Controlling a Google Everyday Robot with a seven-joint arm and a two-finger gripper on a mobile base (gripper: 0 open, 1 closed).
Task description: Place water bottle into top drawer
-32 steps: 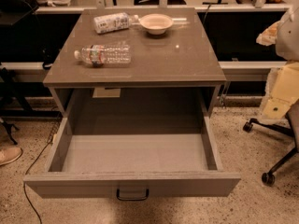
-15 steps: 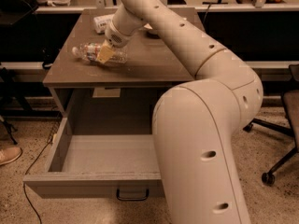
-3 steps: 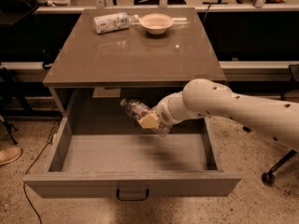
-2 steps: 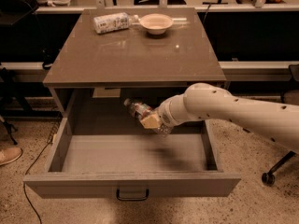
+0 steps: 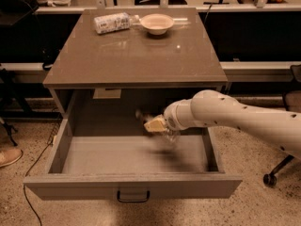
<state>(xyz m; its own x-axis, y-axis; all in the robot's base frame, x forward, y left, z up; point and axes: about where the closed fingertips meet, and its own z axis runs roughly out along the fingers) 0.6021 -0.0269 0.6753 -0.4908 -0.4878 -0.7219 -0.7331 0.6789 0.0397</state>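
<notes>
The water bottle [image 5: 171,136] is a small clear bottle, blurred, over the open top drawer [image 5: 70,187]. My gripper [image 5: 154,125] is letting go of it, inside the drawer's opening, right of centre and near the back, a little above the drawer floor. The white arm reaches in from the right. The drawer is pulled fully out of the grey-brown cabinet, and its dark loop handle [image 5: 133,197] is on the front panel. No other object shows on the drawer floor.
On the cabinet top [image 5: 136,55] at the back lie a bottle wrapped in white label [image 5: 112,22] and a white bowl [image 5: 157,23]. A chair base [image 5: 277,171] stands at the right. A shoe [image 5: 9,157] and a cable lie on the floor at the left.
The bottle was taken from the cabinet top and carried into the drawer opening. Over the last second the gripper has moved slightly down and right with it.
</notes>
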